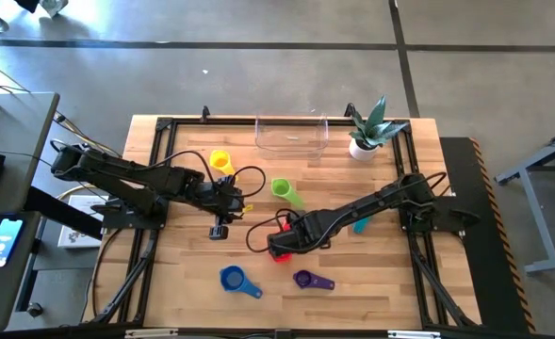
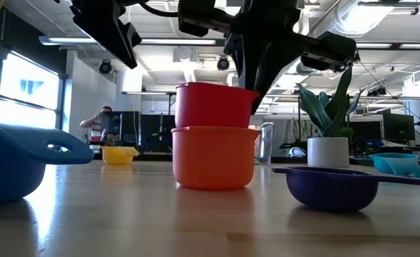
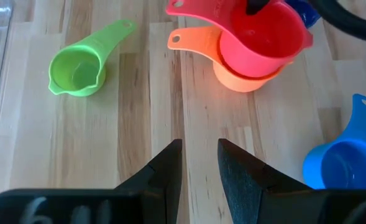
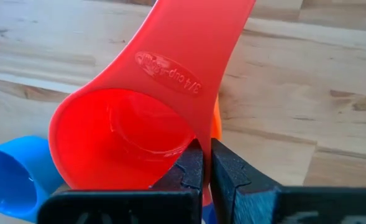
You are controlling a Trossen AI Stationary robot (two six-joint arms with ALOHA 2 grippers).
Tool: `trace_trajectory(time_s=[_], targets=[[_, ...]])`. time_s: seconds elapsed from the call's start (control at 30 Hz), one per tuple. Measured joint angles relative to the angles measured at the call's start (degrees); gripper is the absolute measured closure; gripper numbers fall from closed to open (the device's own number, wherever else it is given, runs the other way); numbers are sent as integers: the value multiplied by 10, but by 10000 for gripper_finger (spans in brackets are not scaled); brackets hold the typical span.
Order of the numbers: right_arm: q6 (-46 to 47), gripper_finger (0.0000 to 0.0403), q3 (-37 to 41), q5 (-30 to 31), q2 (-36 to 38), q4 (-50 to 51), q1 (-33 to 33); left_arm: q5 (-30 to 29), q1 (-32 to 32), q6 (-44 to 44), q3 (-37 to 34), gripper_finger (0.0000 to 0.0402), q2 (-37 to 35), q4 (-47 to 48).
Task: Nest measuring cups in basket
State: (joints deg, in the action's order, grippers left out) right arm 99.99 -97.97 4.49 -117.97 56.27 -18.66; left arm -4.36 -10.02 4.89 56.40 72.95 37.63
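A red measuring cup (image 2: 213,106) sits upright inside an orange cup (image 2: 213,157), its upper half standing above the orange rim. The orange cup rests on its base near the middle of the table. My right gripper (image 1: 279,247) comes down on the red cup and is shut on it. My left gripper (image 1: 228,209) hangs open above bare wood to the left of the pair, with nothing between its fingers (image 3: 170,168). Loose on the table lie yellow (image 1: 220,162), green (image 1: 286,191), blue (image 1: 235,280), purple (image 1: 307,280) and light blue (image 1: 360,224) cups. The clear basket (image 1: 291,135) stands at the far edge. My right gripper pinches the red cup's wall at the rim (image 4: 198,140), right beside the root of its handle, with one finger inside the bowl and one outside. The fingers come from above, pointing steeply down. The cup stays upright and level, seated in the orange cup.
A small white pot with a green plant (image 1: 367,132) stands to the right of the basket at the far edge. A black frame (image 1: 155,188) runs around the wooden top. Bare wood lies between the cups and the basket.
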Motion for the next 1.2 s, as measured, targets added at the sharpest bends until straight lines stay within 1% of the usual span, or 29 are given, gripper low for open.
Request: trace_trajectory(time_s=[0.2, 0.43, 0.53, 0.7, 0.8, 1.2], targets=[[1, 402, 0, -11, 0, 0, 0, 0, 0, 0, 0, 309, 0, 0], [0, 401, 0, -11, 0, 1, 1, 0, 0, 0, 0, 309, 0, 0], [0, 389, 0, -11, 0, 2, 1, 0, 0, 0, 0, 309, 0, 0], [-9, 352, 0, -3, 0, 2, 1, -8, 0, -2, 0, 309, 0, 0], [-8, 338, 0, 3, 0, 2, 1, -9, 0, -5, 0, 309, 0, 0], [-10, 334, 0, 8, 3, 21, 1, -9, 0, -5, 0, 309, 0, 3]])
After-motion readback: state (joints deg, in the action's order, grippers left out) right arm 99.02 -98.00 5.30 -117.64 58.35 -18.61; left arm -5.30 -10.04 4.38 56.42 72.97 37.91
